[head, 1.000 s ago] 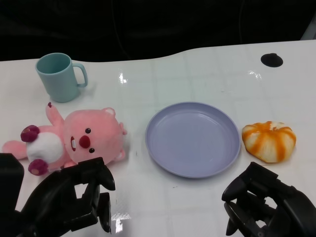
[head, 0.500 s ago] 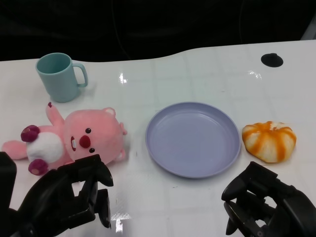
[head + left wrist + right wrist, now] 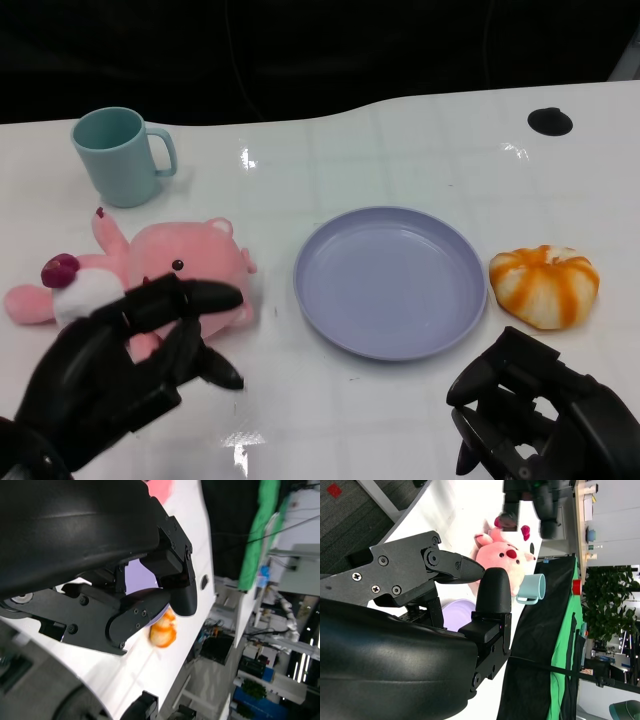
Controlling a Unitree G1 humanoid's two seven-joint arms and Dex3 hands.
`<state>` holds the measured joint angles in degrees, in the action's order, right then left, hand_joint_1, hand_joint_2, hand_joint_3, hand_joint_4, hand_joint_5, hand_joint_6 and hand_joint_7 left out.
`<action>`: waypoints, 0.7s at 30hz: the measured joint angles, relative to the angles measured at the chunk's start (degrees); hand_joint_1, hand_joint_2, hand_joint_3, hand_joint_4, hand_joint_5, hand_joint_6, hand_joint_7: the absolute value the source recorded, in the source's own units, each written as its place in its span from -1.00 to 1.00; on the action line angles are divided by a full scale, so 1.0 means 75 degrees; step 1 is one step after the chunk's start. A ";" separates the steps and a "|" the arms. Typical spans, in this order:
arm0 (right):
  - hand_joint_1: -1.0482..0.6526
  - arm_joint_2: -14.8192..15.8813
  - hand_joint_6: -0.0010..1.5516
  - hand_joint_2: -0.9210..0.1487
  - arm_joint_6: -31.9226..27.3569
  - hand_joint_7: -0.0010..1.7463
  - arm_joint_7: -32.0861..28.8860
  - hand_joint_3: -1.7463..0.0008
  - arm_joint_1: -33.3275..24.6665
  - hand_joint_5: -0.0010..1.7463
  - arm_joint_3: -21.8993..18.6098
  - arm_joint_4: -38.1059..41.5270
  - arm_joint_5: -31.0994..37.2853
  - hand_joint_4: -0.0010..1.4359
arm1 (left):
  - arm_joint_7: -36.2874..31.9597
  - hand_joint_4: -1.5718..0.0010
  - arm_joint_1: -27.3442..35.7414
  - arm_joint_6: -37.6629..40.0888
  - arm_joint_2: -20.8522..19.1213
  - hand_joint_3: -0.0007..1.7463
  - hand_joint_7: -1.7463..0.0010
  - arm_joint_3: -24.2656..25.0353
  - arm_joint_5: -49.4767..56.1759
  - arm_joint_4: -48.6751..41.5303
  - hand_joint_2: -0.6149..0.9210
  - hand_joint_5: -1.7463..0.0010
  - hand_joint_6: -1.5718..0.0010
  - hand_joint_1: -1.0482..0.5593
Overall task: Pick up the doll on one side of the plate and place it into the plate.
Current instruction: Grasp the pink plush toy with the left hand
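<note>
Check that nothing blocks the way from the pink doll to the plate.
Nothing visible does. Bare table separates the pink doll from the purple plate. The left hand hovers over the doll's near side; the cup stands behind, off the path.

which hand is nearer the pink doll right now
Left. The left hand is over the near side of the pink doll; the right hand is far across, beyond the plate.

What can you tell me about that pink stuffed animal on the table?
The pink doll is a soft plush animal with a round head, small ears, dark eyes, a red nose, a white belly and maroon paw tips. It lies on its back on the white table, in front of the teal mug and left of the purple plate. The left hand covers its lower part in the head view; contact is unclear.
</note>
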<state>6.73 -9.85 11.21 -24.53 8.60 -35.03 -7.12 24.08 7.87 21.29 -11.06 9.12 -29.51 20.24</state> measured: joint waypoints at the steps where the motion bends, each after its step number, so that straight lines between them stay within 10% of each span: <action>1: -0.17 0.0000 -0.36 -0.86 0.0000 0.84 0.0000 0.25 0.0007 0.99 0.0001 0.0001 0.0017 -0.16 | 0.0033 0.49 0.0001 -0.0253 0.0000 -0.77 0.67 0.0018 0.0034 -0.0014 0.99 -0.18 0.33 -0.22; 21: -0.17 -0.0012 -0.37 -0.87 0.0068 0.84 -0.0023 0.25 0.0000 0.99 0.0049 0.0000 0.0056 -0.16 | -0.0223 1.00 -0.0214 -0.3604 -0.1206 -0.99 1.00 0.0055 0.3882 -0.0536 0.97 0.65 0.80 -0.49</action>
<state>6.64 -9.34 11.05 -24.53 8.97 -35.03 -6.70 22.41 6.27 -5.74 -20.10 9.53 -0.39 16.23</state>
